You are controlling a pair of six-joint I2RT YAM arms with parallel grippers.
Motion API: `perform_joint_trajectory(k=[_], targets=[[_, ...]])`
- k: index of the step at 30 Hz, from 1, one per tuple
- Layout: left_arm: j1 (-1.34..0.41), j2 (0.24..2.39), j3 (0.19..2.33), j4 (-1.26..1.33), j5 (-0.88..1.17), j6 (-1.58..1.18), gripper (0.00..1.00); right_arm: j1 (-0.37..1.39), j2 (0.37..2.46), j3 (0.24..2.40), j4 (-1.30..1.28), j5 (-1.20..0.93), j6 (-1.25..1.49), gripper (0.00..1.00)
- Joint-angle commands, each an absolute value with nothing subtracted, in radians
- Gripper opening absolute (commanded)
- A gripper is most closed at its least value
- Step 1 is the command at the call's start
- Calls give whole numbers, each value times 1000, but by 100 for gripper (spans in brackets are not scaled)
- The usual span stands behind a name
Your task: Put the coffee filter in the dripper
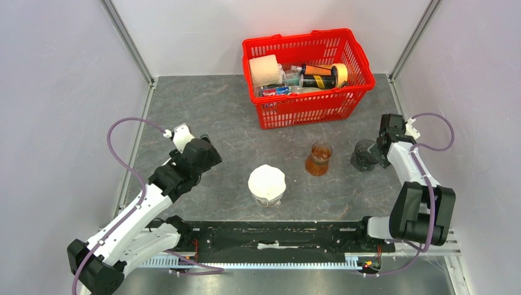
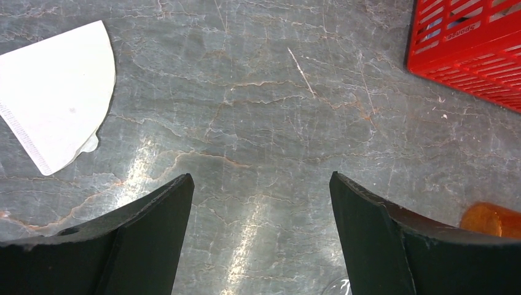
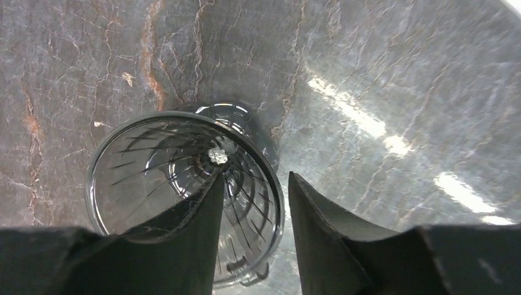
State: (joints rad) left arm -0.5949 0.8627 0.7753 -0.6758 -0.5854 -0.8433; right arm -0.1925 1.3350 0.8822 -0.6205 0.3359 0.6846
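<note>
A white coffee filter (image 1: pixel 266 181) rests on the mouth of the clear glass dripper (image 1: pixel 268 200) at the table's middle front. A sliver of the dripper's rim (image 2: pixel 340 287) shows in the left wrist view. A second white filter (image 2: pixel 55 86) lies flat on the table in the left wrist view; the left arm hides it from above. My left gripper (image 1: pixel 209 155) (image 2: pixel 261 178) is wide open and empty, left of the dripper. My right gripper (image 1: pixel 382 147) (image 3: pixel 255 175) is part open, its fingers straddling the rim of a smoky-grey ribbed cup (image 1: pixel 364 155) (image 3: pixel 160 160).
A tumbler of brown liquid (image 1: pixel 319 160) (image 2: pixel 494 219) stands between the dripper and the smoky-grey cup. A red basket (image 1: pixel 307 110) (image 2: pixel 467 43) holding a paper roll, bottles and tape stands at the back. Grey walls enclose the table.
</note>
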Motion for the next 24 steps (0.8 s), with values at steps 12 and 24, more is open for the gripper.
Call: perform_joint_trajectory(k=[12,24], targets=[[-592,814,739,-606,-611,-811,88,-199,1227,878,-557,285,668,0],[-591,798,726,-582,-594,-802,88,-190,1063,1055,-628,-375,688,0]])
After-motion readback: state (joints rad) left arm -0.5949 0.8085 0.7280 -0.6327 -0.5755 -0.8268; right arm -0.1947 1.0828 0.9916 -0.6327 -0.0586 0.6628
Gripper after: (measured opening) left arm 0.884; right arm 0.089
